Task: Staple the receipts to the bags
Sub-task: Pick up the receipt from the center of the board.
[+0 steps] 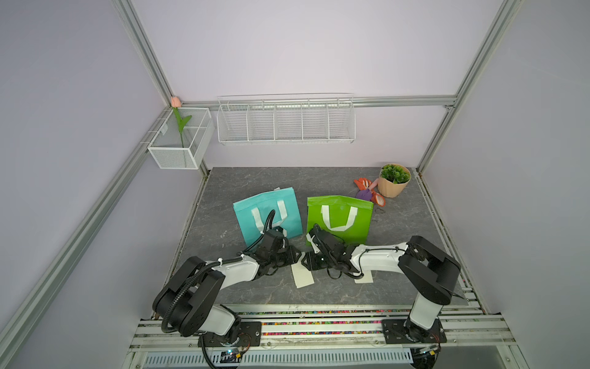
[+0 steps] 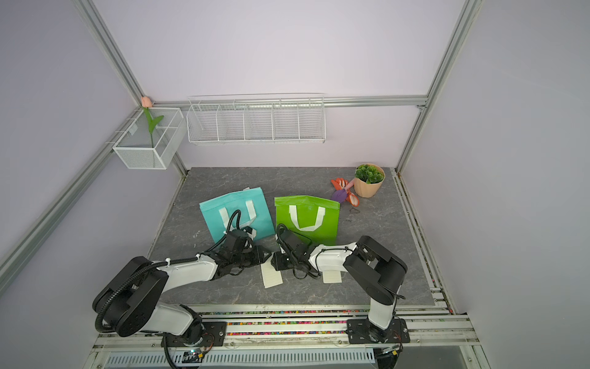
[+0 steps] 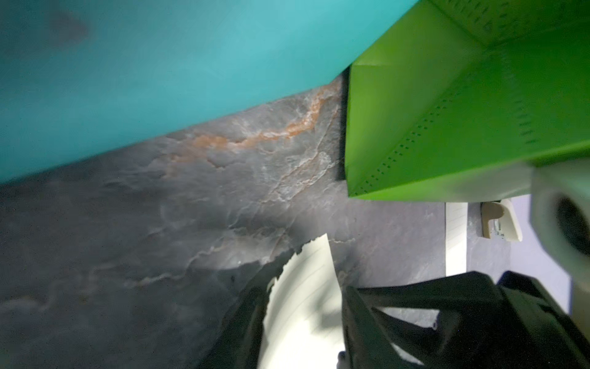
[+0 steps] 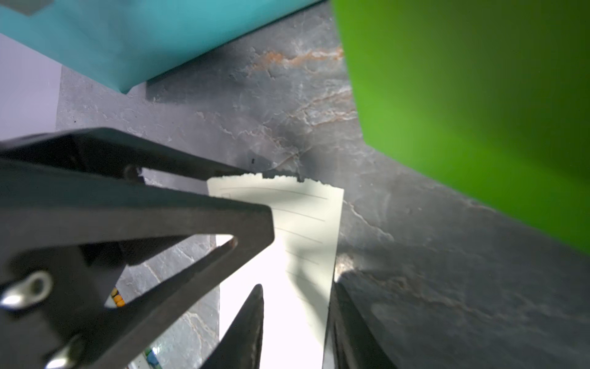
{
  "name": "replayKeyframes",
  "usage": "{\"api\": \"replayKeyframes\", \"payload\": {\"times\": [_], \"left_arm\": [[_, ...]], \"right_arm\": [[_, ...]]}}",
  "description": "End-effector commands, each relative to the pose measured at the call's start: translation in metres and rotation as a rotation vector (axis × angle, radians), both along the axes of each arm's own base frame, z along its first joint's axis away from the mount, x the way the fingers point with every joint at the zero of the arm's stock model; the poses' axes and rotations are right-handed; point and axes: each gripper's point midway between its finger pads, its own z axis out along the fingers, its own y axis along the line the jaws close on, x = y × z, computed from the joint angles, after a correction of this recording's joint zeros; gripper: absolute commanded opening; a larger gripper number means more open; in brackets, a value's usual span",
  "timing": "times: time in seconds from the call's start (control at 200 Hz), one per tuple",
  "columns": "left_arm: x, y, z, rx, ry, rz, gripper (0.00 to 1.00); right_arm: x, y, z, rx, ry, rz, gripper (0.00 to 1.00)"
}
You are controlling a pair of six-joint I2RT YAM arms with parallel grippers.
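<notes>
We look down on a dark grey, stone-patterned worktop [image 1: 335,294], with 12 o'clock at the back wall. A teal bag [image 1: 249,212] sits at about 11 o'clock from the middle. A bright green bag [image 1: 360,223] sits just beside it at 1 o'clock. Each bag shows a white U-shaped handle. A peach plant pot [image 1: 391,188] is in the 2 o'clock corner.

Two cream receipts lie near the bags, on their 6 o'clock side. The first receipt [image 1: 301,276] lies below the gap between the bags. The second receipt [image 1: 364,278] is at its 3 o'clock, partly under the right arm.

Both arms reach in low and meet tip to tip over the 12 o'clock end of the first receipt. The left claw [image 1: 295,257] is part-way apart. In the left wrist view the paper bows up and fills the gap between its fingers, and we cannot tell whether they squeeze it. The right claw [image 1: 309,261] is also part-way apart. In the right wrist view one finger is over the same receipt and the other is beside its edge, with no clear grip
</notes>
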Motion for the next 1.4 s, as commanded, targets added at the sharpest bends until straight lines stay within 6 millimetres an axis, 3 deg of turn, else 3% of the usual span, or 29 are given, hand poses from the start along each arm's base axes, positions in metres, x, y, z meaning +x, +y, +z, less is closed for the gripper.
{"api": "replayKeyframes", "payload": {"times": [0.0,0.135,0.205,0.295,0.425,0.58,0.65,0.685,0.85,1.095,1.305,1.395], "left_arm": [[-0.028,0.027,-0.034,0.137,0.117,0.004,0.31],[-0.026,0.026,-0.030,0.133,0.092,-0.010,0.09],[-0.023,0.023,-0.023,0.121,0.059,-0.028,0.00],[-0.020,0.018,-0.007,0.087,0.009,-0.052,0.00],[-0.022,0.008,0.030,0.020,-0.078,-0.122,0.00],[-0.026,0.005,0.081,-0.067,-0.232,-0.158,0.00],[-0.026,0.009,0.099,-0.087,-0.292,-0.144,0.00],[-0.025,0.013,0.109,-0.089,-0.311,-0.128,0.00],[-0.015,0.032,0.159,-0.031,-0.404,-0.042,0.00],[-0.008,0.035,0.197,0.034,-0.449,-0.088,0.00],[-0.004,0.050,0.225,0.096,-0.525,-0.097,0.00],[0.001,0.063,0.234,0.147,-0.550,-0.086,0.00]], "right_arm": [[-0.017,-0.030,-0.045,-0.148,0.092,-0.043,0.37],[-0.015,-0.030,-0.042,-0.132,0.074,-0.048,0.37],[-0.011,-0.029,-0.034,-0.117,0.051,-0.041,0.41],[-0.008,-0.026,-0.019,-0.091,0.026,-0.001,0.49],[-0.008,-0.022,0.013,-0.039,-0.025,0.080,0.73],[-0.012,-0.021,0.061,0.049,-0.084,0.175,0.85],[-0.015,-0.026,0.070,0.044,-0.087,0.204,0.85],[-0.010,-0.023,0.087,0.052,-0.122,0.209,0.85],[-0.005,-0.043,0.121,0.023,-0.192,0.168,0.87],[-0.003,-0.073,0.149,0.006,-0.244,0.113,0.91],[-0.004,-0.054,0.180,0.122,-0.308,0.213,0.96],[0.003,-0.043,0.206,0.118,-0.392,0.283,0.96]]}}
